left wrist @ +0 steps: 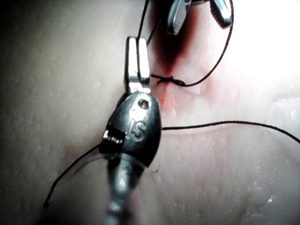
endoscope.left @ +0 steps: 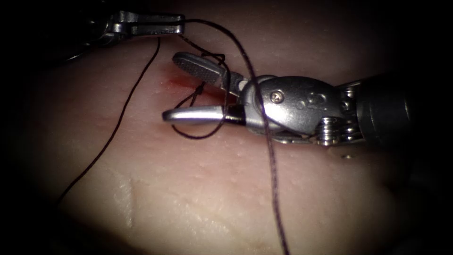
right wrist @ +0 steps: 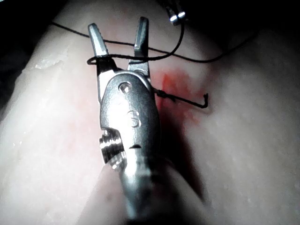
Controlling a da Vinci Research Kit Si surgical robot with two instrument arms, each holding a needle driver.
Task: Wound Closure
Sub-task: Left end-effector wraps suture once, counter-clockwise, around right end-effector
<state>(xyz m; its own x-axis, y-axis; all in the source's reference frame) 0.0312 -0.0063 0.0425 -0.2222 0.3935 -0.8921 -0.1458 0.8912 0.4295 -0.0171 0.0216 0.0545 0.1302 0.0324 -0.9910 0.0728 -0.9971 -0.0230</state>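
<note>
My left tool hangs above the cut's far end, jaws shut on the dark thread. From that tip the thread runs right, drops over my right tool's wrist and goes off toward the near edge. My right tool lies over the cut with its jaws open and nothing clamped between them. A thread loop wraps round both jaws, also seen in the right wrist view as the loop. A small knot sits on the cut between the jaws, the same knot beside my left tool.
Red fluid stains the tissue round the cut. A second strand trails from under the left tool across the tissue left of the cut. A short thread tail sticks out from the knot.
</note>
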